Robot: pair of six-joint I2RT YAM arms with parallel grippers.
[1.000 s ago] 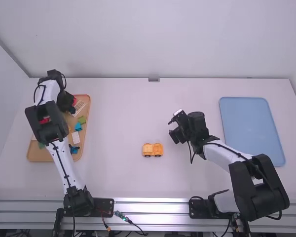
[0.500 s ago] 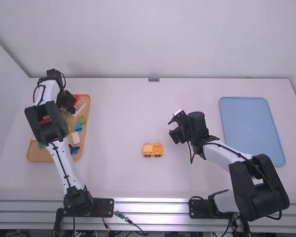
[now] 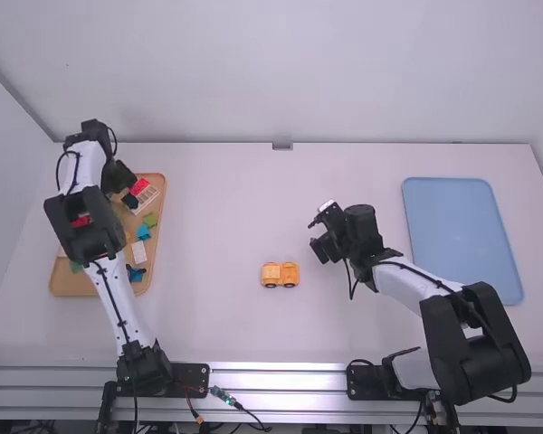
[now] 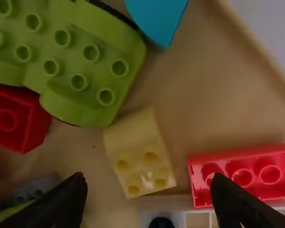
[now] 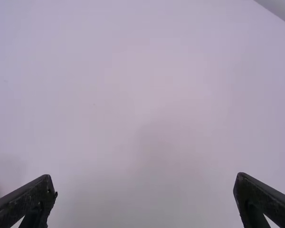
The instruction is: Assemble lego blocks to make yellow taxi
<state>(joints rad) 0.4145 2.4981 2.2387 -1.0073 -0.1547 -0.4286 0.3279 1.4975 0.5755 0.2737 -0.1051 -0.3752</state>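
My left gripper (image 3: 127, 194) is over the far part of the wooden tray (image 3: 72, 286) in the high view. In the left wrist view that gripper (image 4: 148, 199) stands open above a yellow block (image 4: 140, 154) with four studs, lying in the tray beside a red block (image 4: 242, 173). Nothing is between its fingers. An orange-yellow taxi base with dark wheels (image 3: 280, 275) rests on the table in front of the arms. To the right of it my right gripper (image 3: 319, 237) hangs over the table; in the right wrist view this gripper (image 5: 145, 190) is wide open.
Around the yellow block lie a large green piece (image 4: 80, 61), a red brick (image 4: 16, 118), a blue piece (image 4: 159, 19) and a white grid-like piece (image 4: 198, 219). A blue tray (image 3: 462, 237) lies at the table's right side.
My left gripper has shifted slightly away from the camera and to the left, uncovering more of the red block in the tray. The right arm and the taxi base have not moved.
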